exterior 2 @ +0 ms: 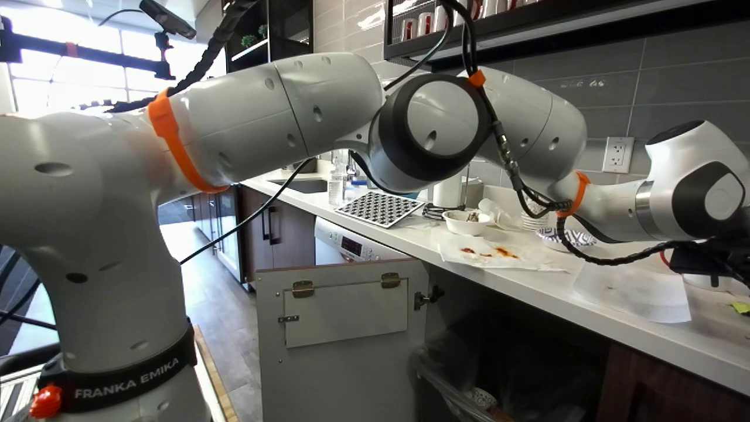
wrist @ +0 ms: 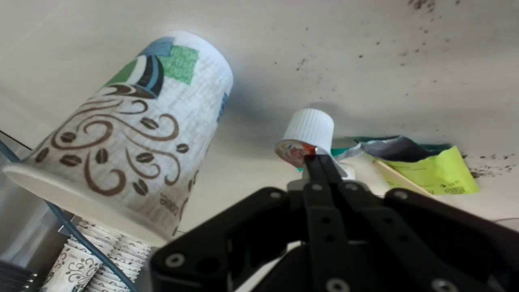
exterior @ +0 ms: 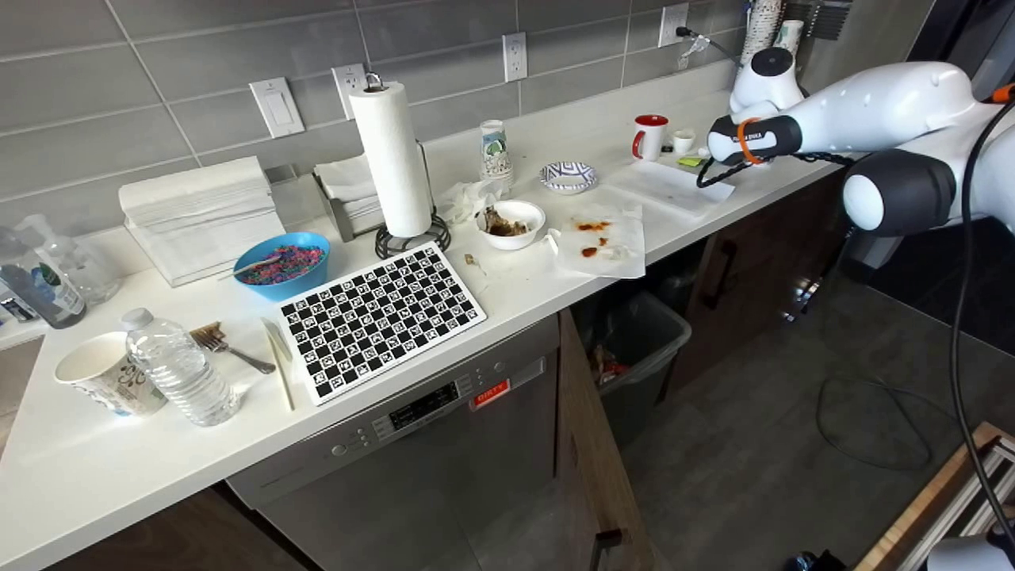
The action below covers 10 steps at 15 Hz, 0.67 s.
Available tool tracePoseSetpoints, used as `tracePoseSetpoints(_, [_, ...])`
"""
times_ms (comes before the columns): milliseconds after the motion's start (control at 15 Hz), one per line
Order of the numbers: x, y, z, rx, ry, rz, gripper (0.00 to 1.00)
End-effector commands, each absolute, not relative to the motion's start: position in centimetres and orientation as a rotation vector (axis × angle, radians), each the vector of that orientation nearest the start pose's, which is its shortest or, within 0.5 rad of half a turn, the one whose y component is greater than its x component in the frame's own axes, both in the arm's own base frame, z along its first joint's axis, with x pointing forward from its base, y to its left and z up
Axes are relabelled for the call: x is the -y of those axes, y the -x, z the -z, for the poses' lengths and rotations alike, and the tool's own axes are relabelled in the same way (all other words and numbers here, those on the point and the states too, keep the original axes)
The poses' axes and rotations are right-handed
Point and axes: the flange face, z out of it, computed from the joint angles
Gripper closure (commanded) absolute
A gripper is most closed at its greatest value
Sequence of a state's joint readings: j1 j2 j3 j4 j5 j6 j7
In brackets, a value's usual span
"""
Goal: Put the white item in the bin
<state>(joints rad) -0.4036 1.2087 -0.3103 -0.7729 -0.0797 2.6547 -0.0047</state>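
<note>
White ribbed cup, wrist-view centre: pickup step, I judge, jaws pressed together at its lip, hold unclear; next, secure and lift toward bin, lower right in an exterior view.

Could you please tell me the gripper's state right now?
Gripper: closed, tips at the small white cup; whether they pinch it cannot be told.

Counter in both exterior views; wrist view close, downward
</note>
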Motion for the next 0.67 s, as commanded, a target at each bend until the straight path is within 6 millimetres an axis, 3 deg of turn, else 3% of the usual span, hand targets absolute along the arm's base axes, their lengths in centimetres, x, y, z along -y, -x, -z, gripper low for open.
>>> tracePoseSetpoints(0, [41.0,-72.0,-28.1,-0.478,3.478,0.915,1.0])
tracePoseSetpoints(600, [36.8,-69.0,-30.8,-0.456,3.505,0.799,1.0])
